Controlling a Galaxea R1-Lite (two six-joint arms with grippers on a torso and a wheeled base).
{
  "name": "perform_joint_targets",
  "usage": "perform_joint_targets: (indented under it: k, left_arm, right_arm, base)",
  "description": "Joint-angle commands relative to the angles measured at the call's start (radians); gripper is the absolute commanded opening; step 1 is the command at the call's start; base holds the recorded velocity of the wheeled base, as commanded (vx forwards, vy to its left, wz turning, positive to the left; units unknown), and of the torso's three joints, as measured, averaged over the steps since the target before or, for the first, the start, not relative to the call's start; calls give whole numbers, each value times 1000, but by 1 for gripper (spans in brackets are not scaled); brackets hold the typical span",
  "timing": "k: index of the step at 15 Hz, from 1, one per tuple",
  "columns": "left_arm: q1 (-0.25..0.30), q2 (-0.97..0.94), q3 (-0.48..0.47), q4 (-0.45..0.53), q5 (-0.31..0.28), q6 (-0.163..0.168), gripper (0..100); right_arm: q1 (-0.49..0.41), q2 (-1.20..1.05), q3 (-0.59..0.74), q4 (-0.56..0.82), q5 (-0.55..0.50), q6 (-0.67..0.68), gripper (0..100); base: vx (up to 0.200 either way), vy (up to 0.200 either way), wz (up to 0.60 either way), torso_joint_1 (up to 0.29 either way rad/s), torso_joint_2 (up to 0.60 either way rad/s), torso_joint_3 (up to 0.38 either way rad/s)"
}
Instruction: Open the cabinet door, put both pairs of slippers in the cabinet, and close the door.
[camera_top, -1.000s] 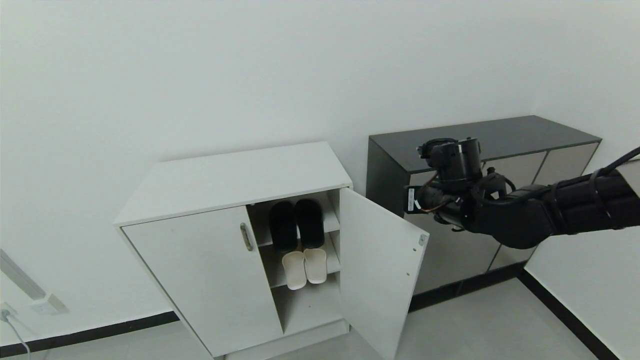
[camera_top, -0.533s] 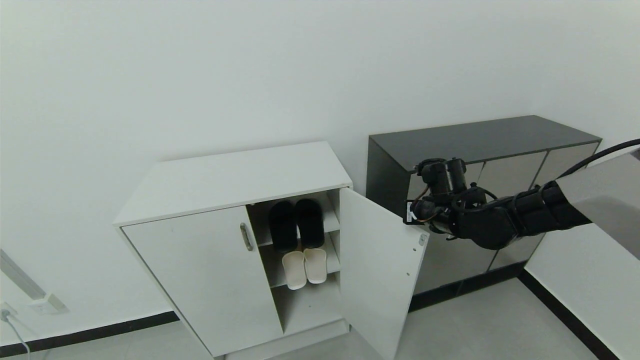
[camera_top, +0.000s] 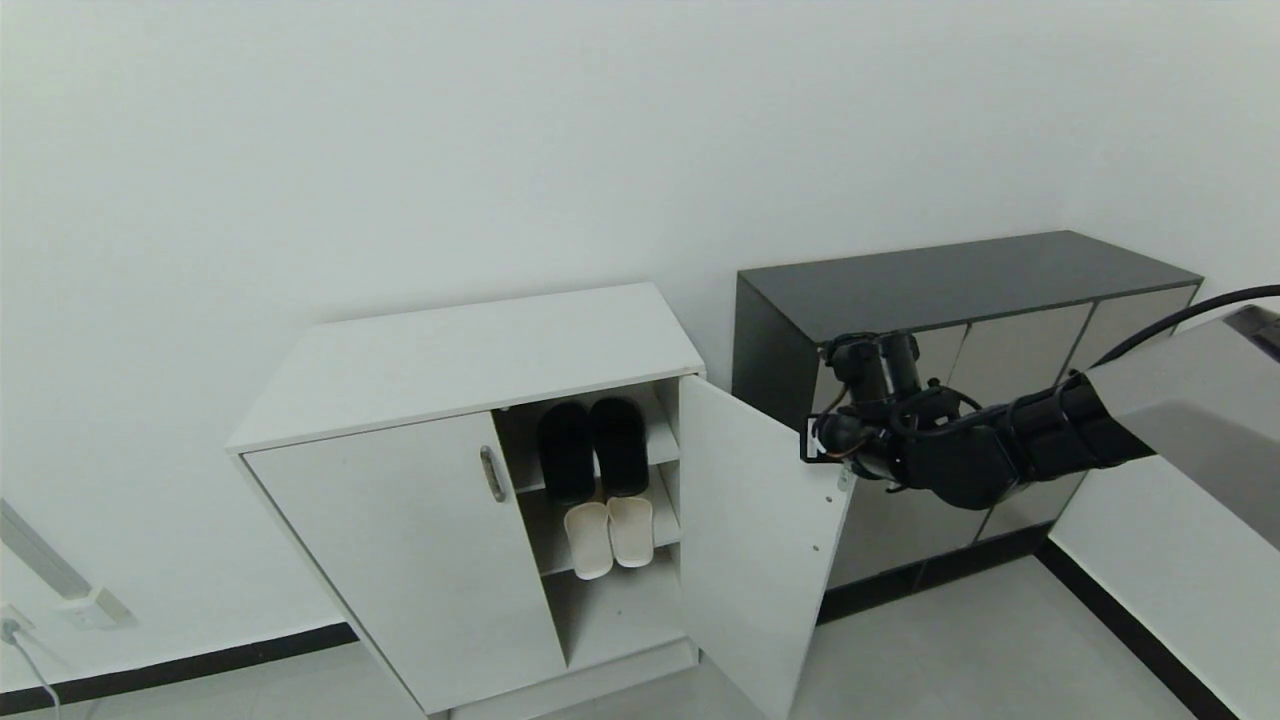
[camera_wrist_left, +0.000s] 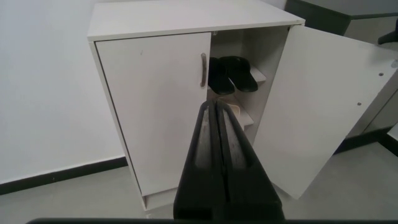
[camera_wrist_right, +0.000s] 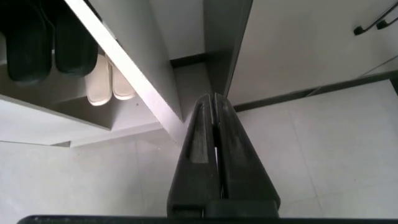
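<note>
Left wrist view: the left gripper is clenched on nothing and faces the cabinet front, well apart from it. Both pairs are inside. The black slippers lie on the upper shelf, and the white slippers lie on the shelf at their 6 o'clock. Loading looks done, and I judge that only the closing is left. The door stands wide open at 3 o'clock of the opening. The right gripper, fingers pressed together and empty, sits at 3 o'clock of the door's free edge, near its top corner. Whether it touches the edge cannot be told.

A socket sits low on the white wall at 9 o'clock of the cabinet, above black skirting. A dark sideboard stands at the cabinet's 3 o'clock. Pale floor lies at 6 o'clock.
</note>
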Motion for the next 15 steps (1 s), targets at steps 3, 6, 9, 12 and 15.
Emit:
perform_joint_targets:
  k: [3, 6, 9, 12, 15]
  left_arm:
    - [0, 1, 0, 0, 1, -1, 0]
    - [0, 1, 0, 0, 1, -1, 0]
    - [0, 1, 0, 0, 1, -1, 0]
    - [0, 1, 0, 0, 1, -1, 0]
    - [0, 1, 0, 0, 1, -1, 0]
  right_arm:
    - [68, -28, 49, -4, 0, 45, 0]
    - [145, -86, 102, -11, 2, 62, 0]
    - [219, -137, 163, -54, 23, 63, 0]
    - [279, -178, 213, -83, 39, 59, 0]
    - [291, -195, 266, -137, 39, 10, 0]
  base:
    - [0, 0, 0, 0, 0, 0]
    - [0, 0, 0, 0, 0, 0]
    - [0, 0, 0, 0, 0, 0]
    - [0, 0, 0, 0, 0, 0]
    - [0, 0, 0, 0, 0, 0]
